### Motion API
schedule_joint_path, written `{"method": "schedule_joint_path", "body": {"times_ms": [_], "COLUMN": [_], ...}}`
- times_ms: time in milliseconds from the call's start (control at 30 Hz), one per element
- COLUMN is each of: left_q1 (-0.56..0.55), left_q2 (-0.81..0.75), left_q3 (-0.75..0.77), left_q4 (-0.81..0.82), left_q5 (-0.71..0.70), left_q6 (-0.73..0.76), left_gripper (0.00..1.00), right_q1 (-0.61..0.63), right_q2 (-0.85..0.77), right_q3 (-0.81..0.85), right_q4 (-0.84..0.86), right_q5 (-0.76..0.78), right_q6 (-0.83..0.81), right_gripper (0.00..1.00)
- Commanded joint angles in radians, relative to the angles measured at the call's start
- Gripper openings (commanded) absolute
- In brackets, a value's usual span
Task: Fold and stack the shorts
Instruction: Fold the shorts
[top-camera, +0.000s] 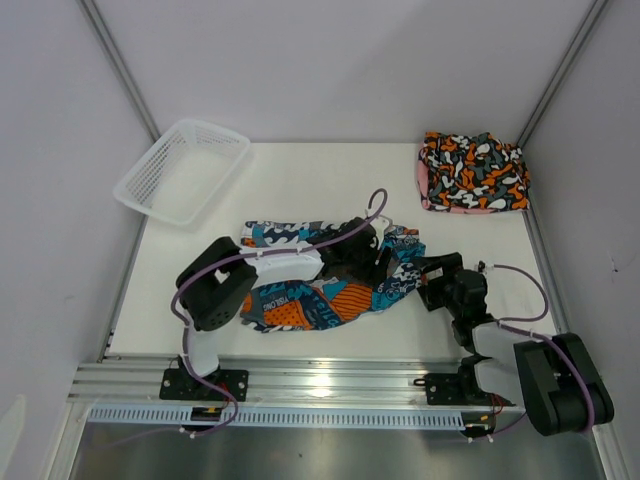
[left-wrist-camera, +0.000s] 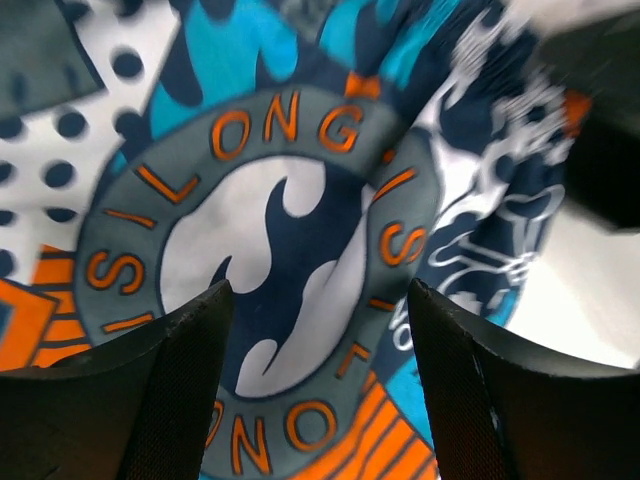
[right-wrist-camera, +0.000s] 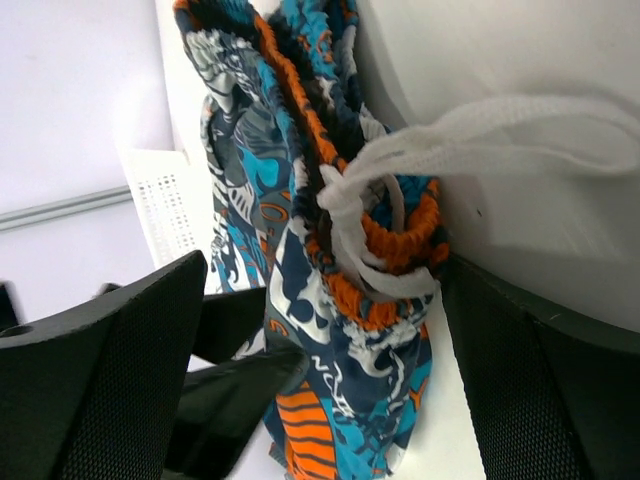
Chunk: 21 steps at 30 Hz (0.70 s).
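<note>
The teal-navy shorts (top-camera: 310, 290) with orange-white graphics lie spread across the middle of the table. My left gripper (top-camera: 370, 250) is open just above their right half, with a round logo (left-wrist-camera: 270, 270) between the fingers (left-wrist-camera: 190, 390). My right gripper (top-camera: 425, 280) is open at the shorts' right end. The orange-edged waistband (right-wrist-camera: 400, 240) and its white drawstring (right-wrist-camera: 470, 135) sit between its wide-open fingers (right-wrist-camera: 100, 380). The black shorts with orange-white blotches (top-camera: 475, 170) lie folded at the back right on top of the pink shorts (top-camera: 424, 182), of which only an edge shows.
A white mesh basket (top-camera: 185, 170) stands at the back left and shows in the right wrist view (right-wrist-camera: 165, 205). The left gripper's black finger (right-wrist-camera: 230, 395) is close beside the right gripper's opening. A metal rail (top-camera: 330, 385) runs along the near edge.
</note>
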Motion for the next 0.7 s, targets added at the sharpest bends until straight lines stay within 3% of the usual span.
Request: {"method": "schedule_joint_path", "body": {"times_ms": [0,100,200,300,333,500,667], "left_q1": [-0.009,-0.015,-0.017,-0.02,-0.02,-0.026,-0.03], "left_q2": [0.026,0.04,0.058,0.072,0.075,0.077,0.072], "left_q3": [-0.005,0.006,0.021,0.026,0.026,0.035,0.035], "left_q4": [0.039,0.021,-0.007,-0.018,-0.019,-0.024,-0.033], "left_q5": [0.002,-0.008,-0.022,-0.03,-0.033,-0.034,-0.036], "left_q6": [0.003,0.012,0.018,0.024,0.024,0.029,0.032], "left_gripper": [0.73,0.73,0.73,0.73,0.73,0.72,0.72], "right_q1": [-0.005,-0.005,-0.014,-0.018,-0.015,-0.001,0.01], "right_q2": [0.089,0.179,0.233,0.226,0.215,0.113,0.056], "right_q3": [-0.006,-0.003,0.016,0.028,0.034,0.083,0.129], "right_q4": [0.083,0.166,0.203,0.196,0.175,0.015,-0.056], "right_q5": [0.067,0.061,0.032,0.039,0.042,0.121,0.15], "right_q6": [-0.034,-0.025,-0.022,-0.037,-0.043,-0.118,-0.189], "right_gripper": [0.99,0.97,0.87,0.69,0.57,0.35,0.34]}}
